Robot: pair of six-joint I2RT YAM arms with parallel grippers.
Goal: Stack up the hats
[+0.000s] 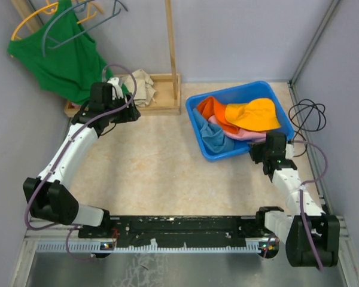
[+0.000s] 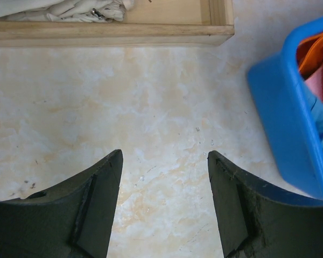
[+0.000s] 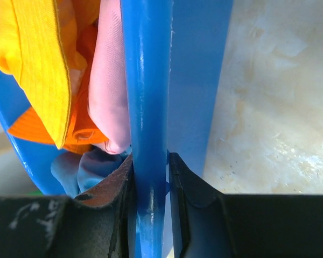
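The right jaws are clamped on the rim of the bin [image 3: 148, 80], one finger inside the wall and one outside, at the middle of its near side. The left jaws stand wide open and hold nothing, hanging over bare surface [image 1: 149, 167] toward the far left corner, just in front of the wooden tray [image 2: 113, 32]. All four hats lie heaped in the bin, which sits by the far right edge of the surface. The yellow hat [image 1: 254, 113] is on top, the orange hat [image 1: 210, 107] is toward the bin's far left, the pink hat [image 1: 242, 134] is beneath the yellow, and the blue hat [image 1: 214, 137] is low at the near side. We judge that stacking has not yet begun: no hat is out, and the right arm looks to be moving the bin. Next, we think, the left arm must cross to the bin and pinch the yellow hat alone. The brims are floppy and overlap, so a deep bite could drag the pink or orange one along.
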